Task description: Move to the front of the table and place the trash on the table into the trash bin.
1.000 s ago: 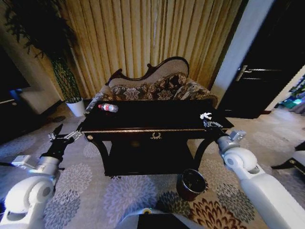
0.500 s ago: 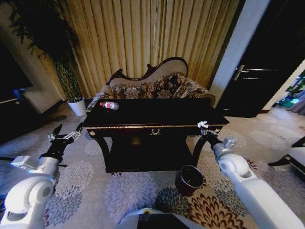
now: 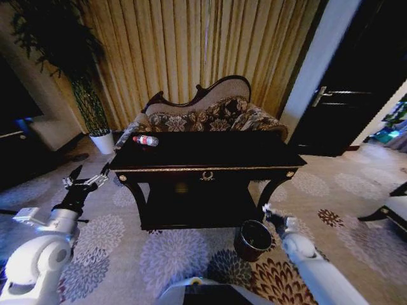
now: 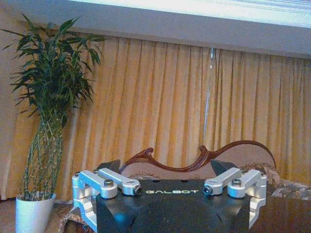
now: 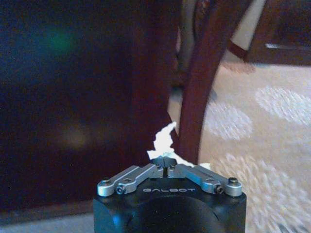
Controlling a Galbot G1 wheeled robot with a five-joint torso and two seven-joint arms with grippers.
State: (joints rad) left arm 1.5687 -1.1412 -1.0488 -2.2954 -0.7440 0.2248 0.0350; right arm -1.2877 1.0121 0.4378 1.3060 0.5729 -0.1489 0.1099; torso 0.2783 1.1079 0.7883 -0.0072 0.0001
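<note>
Right gripper (image 3: 267,210) pinches a light, flimsy white scrap (image 5: 164,141) beside the bin (image 3: 254,240); left gripper (image 3: 84,180) hangs spread. A bottle (image 3: 146,140) lies at the counter's (image 3: 210,154) far-left corner.

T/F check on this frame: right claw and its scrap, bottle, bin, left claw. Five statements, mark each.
1. The right claw is shut on a white scrap. True.
2. The bottle lies on the table. True.
3. The bin stands on the table. False: it stands on the carpet by the table's front right leg.
4. The left claw holds the bottle. False: it is open and empty, off the table's left end.
5. The right claw is up over the tabletop. False: it is low, beside the bin.
</note>
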